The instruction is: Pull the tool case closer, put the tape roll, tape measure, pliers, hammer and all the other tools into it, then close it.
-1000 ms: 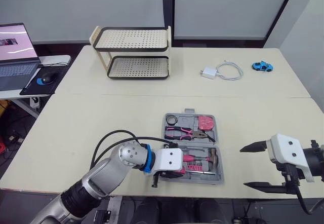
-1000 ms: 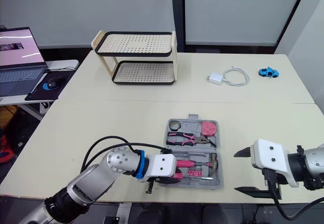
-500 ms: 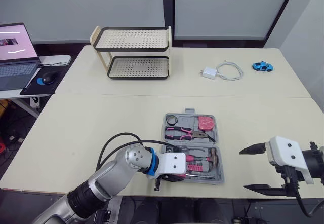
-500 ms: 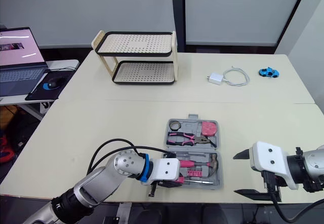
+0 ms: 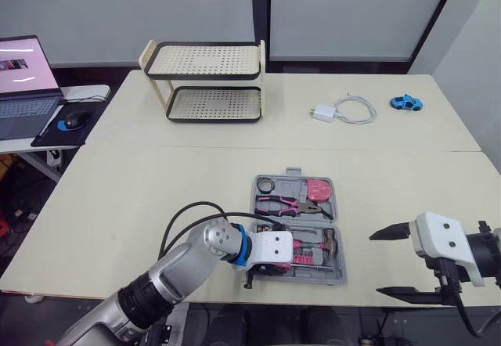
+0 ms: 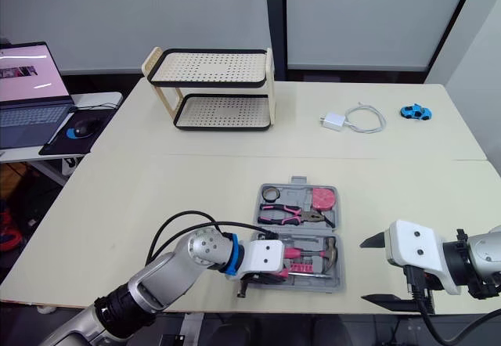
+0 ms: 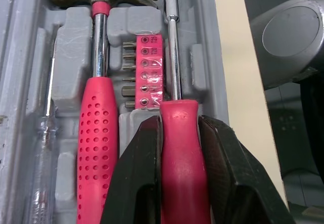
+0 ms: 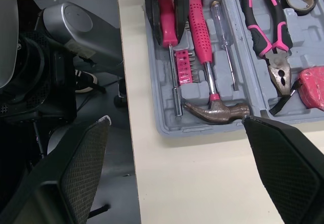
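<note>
Clamping a pink-handled screwdriver by its handle with the left gripper, jaws pressed tight against both sides of the grip. Holds it low in the open tool case, at the slot next to the case's outer wall, with the steel shaft running straight ahead of the jaws. Cannot tell whether the handle is fully seated in that slot.

Just beside the jaws, on the inner side: the hammer, its pink grip parallel to the held handle and its head lying past the fingertips. Directly ahead of the jaws, between the two shafts: a pink bit holder with a row of bits. Beyond the hammer, farther from the jaws: a clear-handled screwdriver in its own groove. Well away from the left jaws, in the case's other half: pliers, tape roll and pink tape measure, each set in a recess. Lies flat and unfolded on the table, lid half and base half side by side.

Hovers the right gripper off the hammer-head end of the case, jaws spread wide apart and empty, with the case ahead of them and clear of both fingers.
</note>
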You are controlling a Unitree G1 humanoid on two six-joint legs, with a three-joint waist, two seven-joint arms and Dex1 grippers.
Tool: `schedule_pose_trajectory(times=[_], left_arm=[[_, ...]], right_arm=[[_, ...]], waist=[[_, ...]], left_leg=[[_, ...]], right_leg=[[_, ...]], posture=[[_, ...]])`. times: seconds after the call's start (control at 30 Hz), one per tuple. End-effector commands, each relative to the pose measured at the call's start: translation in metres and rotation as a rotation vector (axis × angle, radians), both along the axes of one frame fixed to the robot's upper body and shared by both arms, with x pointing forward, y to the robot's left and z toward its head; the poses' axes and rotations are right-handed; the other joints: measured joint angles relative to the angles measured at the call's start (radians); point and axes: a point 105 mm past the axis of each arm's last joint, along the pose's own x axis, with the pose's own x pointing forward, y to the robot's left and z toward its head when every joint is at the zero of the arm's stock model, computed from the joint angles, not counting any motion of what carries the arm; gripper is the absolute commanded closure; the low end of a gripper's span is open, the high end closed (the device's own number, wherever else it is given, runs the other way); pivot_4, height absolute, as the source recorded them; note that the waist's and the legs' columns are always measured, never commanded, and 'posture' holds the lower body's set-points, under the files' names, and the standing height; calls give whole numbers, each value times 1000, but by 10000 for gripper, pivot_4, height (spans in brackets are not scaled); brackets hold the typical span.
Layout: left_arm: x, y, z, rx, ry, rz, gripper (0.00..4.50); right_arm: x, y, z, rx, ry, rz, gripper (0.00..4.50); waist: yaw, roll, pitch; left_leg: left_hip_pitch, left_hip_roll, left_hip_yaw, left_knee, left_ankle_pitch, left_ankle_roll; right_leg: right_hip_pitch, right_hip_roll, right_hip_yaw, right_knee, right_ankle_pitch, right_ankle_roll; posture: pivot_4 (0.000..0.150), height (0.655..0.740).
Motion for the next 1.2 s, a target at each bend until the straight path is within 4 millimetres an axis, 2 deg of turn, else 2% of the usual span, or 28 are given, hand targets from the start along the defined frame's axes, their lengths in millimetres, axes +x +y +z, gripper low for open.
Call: schedule_pose_trajectory(times=[0.03, 0.73, 0.8, 0.87, 0.97, 1.1, 1.13, 1.2], left_arm=[[-5, -6, 5, -29, 6, -35, 37341], [-8, -7, -4, -13, 49, -10, 37341], [-8, -8, -2, -27, 58, -8, 30124], [-9, -9, 1, -44, 67, -14, 25498], [-10, -11, 7, -59, 79, -31, 16158], [-11, -13, 16, -88, 87, -47, 1959], [-11, -13, 17, -91, 87, -48, 541], [-11, -13, 19, -97, 89, -48, 541]], right_arm=[[-1, 2, 4, -4, -28, 13, 0], [-1, 2, 5, -5, -30, 11, 0], [-1, 2, 5, -5, -32, 10, 0], [0, 2, 5, -5, -33, 9, 0], [0, 2, 5, -6, -35, 7, 0], [0, 1, 6, -6, -38, 6, 0], [0, 1, 6, -6, -38, 5, 0], [0, 1, 6, -6, -39, 5, 0]], waist=[[0, 0, 0], [0, 0, 0], [0, 0, 0], [0, 0, 0], [0, 0, 0], [0, 0, 0], [0, 0, 0], [0, 0, 0]], left_leg=[[0, 0, 0, 0, 0, 0], [0, 0, 0, 0, 0, 0], [0, 0, 0, 0, 0, 0], [0, 0, 0, 0, 0, 0], [0, 0, 0, 0, 0, 0], [0, 0, 0, 0, 0, 0], [0, 0, 0, 0, 0, 0], [0, 0, 0, 0, 0, 0]], right_leg=[[0, 0, 0, 0, 0, 0], [0, 0, 0, 0, 0, 0], [0, 0, 0, 0, 0, 0], [0, 0, 0, 0, 0, 0], [0, 0, 0, 0, 0, 0], [0, 0, 0, 0, 0, 0], [0, 0, 0, 0, 0, 0], [0, 0, 0, 0, 0, 0]], posture=[[1500, 7400], [1500, 7400], [1500, 7400], [1500, 7400], [1500, 7400], [1500, 7400], [1500, 7400], [1500, 7400]])
